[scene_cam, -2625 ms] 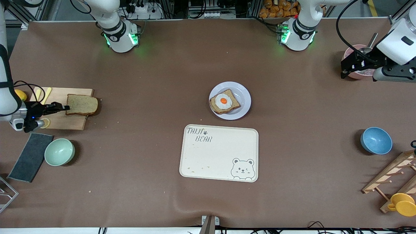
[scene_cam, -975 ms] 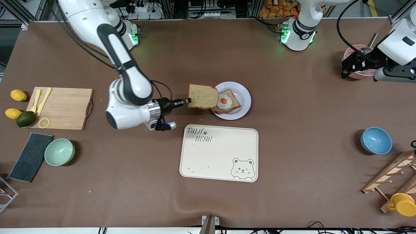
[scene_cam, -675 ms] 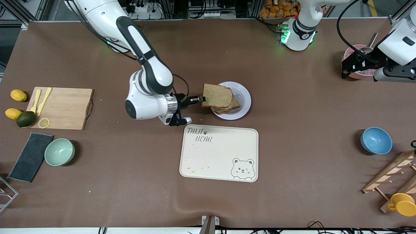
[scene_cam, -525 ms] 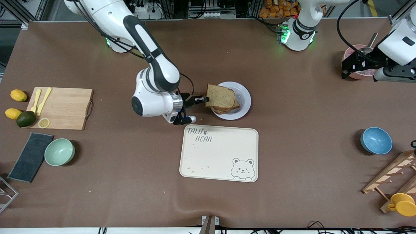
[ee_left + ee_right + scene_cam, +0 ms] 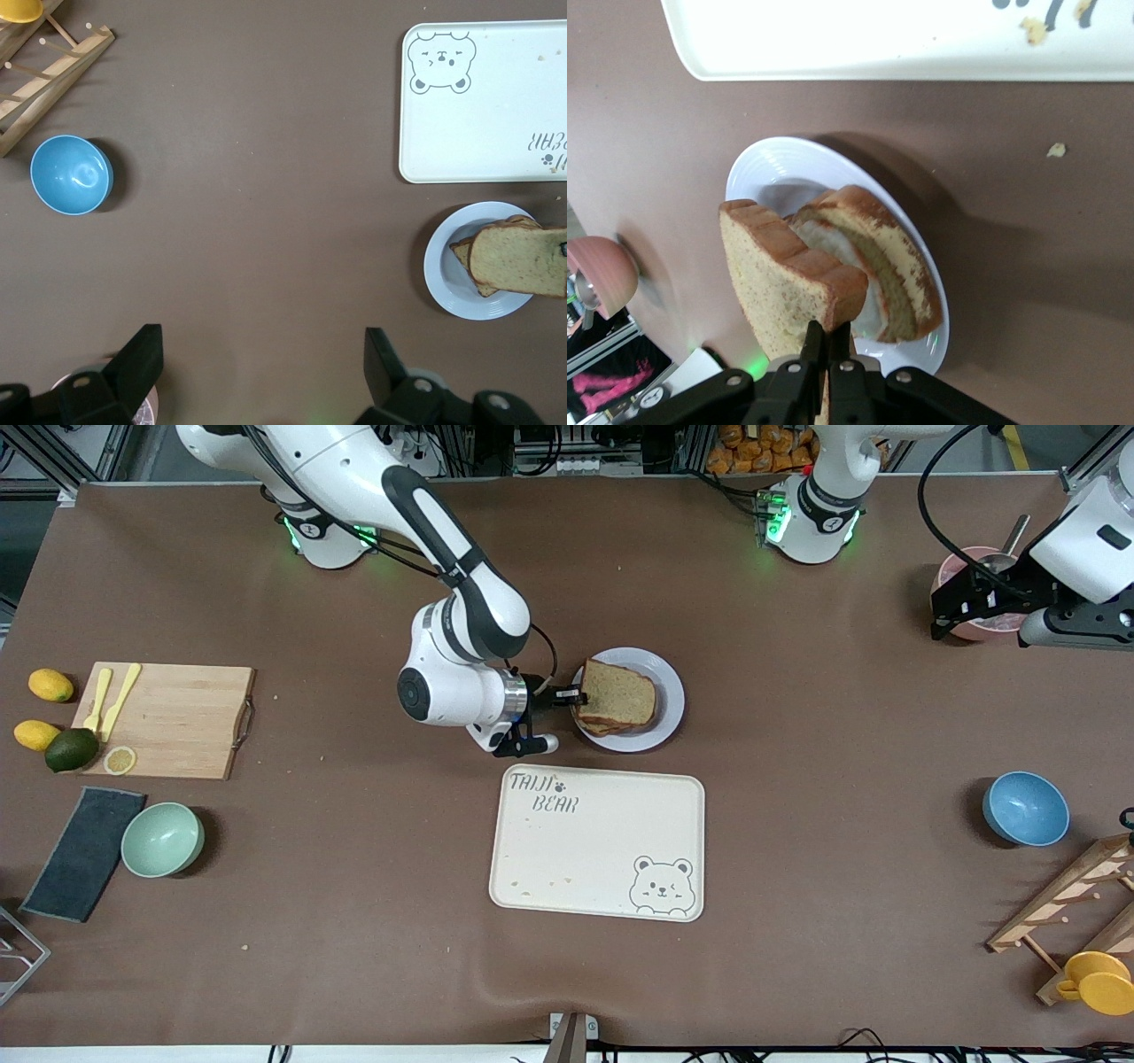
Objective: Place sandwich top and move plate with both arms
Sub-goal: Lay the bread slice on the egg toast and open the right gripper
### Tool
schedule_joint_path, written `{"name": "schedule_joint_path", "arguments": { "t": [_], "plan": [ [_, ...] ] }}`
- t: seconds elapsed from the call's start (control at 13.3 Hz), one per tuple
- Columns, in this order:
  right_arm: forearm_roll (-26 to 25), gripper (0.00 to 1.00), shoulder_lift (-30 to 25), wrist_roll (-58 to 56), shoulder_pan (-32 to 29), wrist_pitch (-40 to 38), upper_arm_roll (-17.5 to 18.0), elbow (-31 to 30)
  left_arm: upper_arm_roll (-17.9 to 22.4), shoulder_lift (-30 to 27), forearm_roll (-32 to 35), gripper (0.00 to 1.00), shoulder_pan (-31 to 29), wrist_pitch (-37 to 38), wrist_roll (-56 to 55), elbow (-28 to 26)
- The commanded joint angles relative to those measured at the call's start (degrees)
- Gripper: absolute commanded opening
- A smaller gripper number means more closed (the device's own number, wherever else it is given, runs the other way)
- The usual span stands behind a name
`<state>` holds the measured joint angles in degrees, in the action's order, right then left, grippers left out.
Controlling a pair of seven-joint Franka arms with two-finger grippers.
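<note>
The sandwich top [image 5: 619, 692] is a plain brown bread slice held level just over the egg-topped slice on the lavender-white plate [image 5: 671, 700] at the table's middle. My right gripper [image 5: 570, 696] is shut on its crust at the plate's rim toward the right arm's end. In the right wrist view the sandwich top [image 5: 784, 283] hangs over the lower slice [image 5: 890, 274], the egg white showing between them on the plate [image 5: 757, 173]. My left gripper [image 5: 952, 607] waits open over the pink pot at the left arm's end; its fingers [image 5: 140, 359] hold nothing.
The cream bear tray [image 5: 598, 841] lies just nearer to the camera than the plate. A cutting board [image 5: 168, 717], lemons, an avocado, a green bowl [image 5: 162, 839] and a dark cloth sit toward the right arm's end. A blue bowl [image 5: 1025, 808] and wooden rack [image 5: 1067, 908] sit toward the left arm's end.
My right gripper has carried the sandwich top from the cutting board to over the egg slice, so the egg is now covered. The left arm has not moved.
</note>
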<state>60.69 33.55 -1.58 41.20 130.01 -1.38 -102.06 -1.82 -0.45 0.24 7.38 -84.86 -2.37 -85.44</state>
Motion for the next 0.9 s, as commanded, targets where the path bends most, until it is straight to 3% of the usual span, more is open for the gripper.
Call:
{"name": "schedule_joint_path", "arguments": {
  "t": [0.0, 0.07, 0.15, 0.22, 0.3, 0.45, 0.6, 0.82],
  "plan": [
    [1.5, 0.23, 0.7, 2.1, 1.7, 1.4, -0.7, -0.2, -0.1, -0.1, -0.8, 1.00, -0.3, 0.6, -0.7, 0.3],
    [1.5, 0.36, 0.9, 4.5, 1.7, 1.4, -0.7, 0.1, -0.1, -0.1, -0.8, 1.00, -0.3, 0.6, -0.8, 0.3],
    [1.5, 0.56, 0.8, 8.7, 1.6, 1.3, -0.8, 0.3, -0.1, -0.1, -0.8, 1.00, -0.3, 0.6, -0.8, 0.4],
    [1.4, 0.87, 0.6, 11.0, 1.4, 1.2, -0.8, 0.5, -0.1, -0.1, -0.8, 1.00, -0.3, 0.6, -0.7, 0.3],
    [1.4, 1.00, 0.3, 11.2, 1.3, 1.0, -0.8, 0.6, -0.1, -0.1, -0.8, 1.00, -0.3, 0.6, -0.7, 0.3],
    [1.2, 1.00, -0.2, 11.2, 0.6, 0.2, -1.0, 1.1, -0.1, -0.1, -0.8, 1.00, -0.3, 0.6, -0.8, 0.3],
    [0.5, 1.00, -1.7, 11.8, -1.3, -6.8, -2.4, 1.3, -0.1, 0.1, -0.9, 1.00, -0.4, 0.6, -0.8, 0.1],
    [-2.6, 1.00, -5.0, 12.3, -2.4, -20.5, -9.7, 1.5, 0.1, 0.4, -1.1, 1.00, -0.6, 0.6, -0.9, 0.2]
  ]
}}
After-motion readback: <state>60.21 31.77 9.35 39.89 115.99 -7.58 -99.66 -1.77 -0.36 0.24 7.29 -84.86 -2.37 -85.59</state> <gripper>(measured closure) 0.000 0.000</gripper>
